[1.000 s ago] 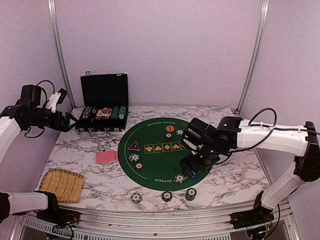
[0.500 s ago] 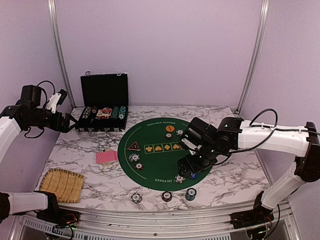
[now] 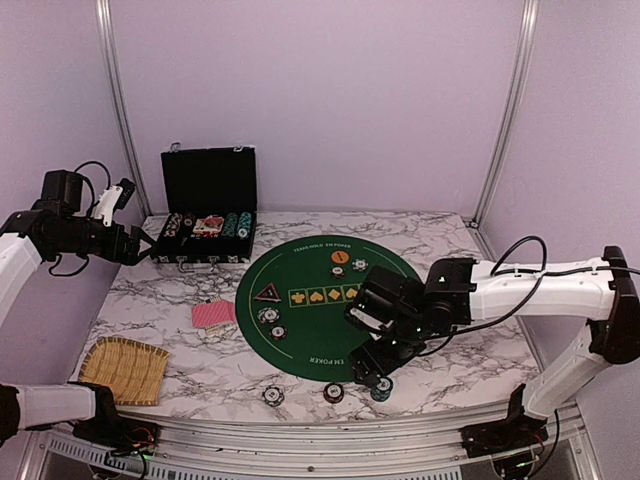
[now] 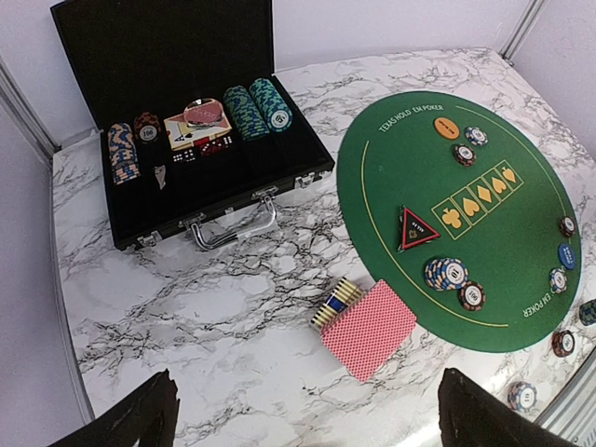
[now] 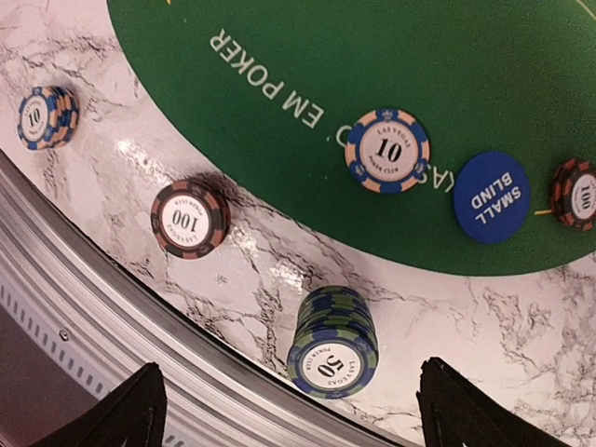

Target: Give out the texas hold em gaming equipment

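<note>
My right gripper (image 5: 291,368) hangs open over a blue-green stack of poker chips marked 50 (image 5: 333,343) on the marble near the front edge, without touching it. Next to it are a dark 100 chip (image 5: 190,217), a 10 stack (image 5: 47,117) and, on the green felt (image 5: 307,74), a 10 chip (image 5: 387,150) and the blue round button (image 5: 491,196). Red-backed playing cards (image 4: 370,328) lie left of the felt. The dark triangular button (image 4: 418,228) and orange button (image 4: 446,128) sit on it. My left gripper (image 3: 150,247) is open and empty, high at the far left.
The open black chip case (image 3: 208,200) stands at the back left, with chip rows and dice inside. A woven straw mat (image 3: 124,370) lies at the near left corner. The table's metal front rail (image 5: 140,345) runs just beside the 50 stack.
My right gripper has moved off the felt's near right part toward the front edge, and now hangs above the 50 stack. The left arm has not moved.
</note>
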You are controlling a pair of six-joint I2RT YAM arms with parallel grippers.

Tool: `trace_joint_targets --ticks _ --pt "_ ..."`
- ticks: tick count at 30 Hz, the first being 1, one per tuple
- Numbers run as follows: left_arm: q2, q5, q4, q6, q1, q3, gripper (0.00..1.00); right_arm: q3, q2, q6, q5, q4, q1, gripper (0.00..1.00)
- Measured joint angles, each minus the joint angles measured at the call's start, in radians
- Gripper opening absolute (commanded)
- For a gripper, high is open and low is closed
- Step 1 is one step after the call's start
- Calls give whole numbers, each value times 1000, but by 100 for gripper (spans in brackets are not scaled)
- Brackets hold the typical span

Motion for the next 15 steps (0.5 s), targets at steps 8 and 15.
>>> trace_joint_targets --ticks 8,15 --pt "0 14 0 -2 0 0 99 -77 37 8 -1 10 7 85" --pt "0 18 0 -3 0 0 99 -82 85 0 -1 40 7 77"
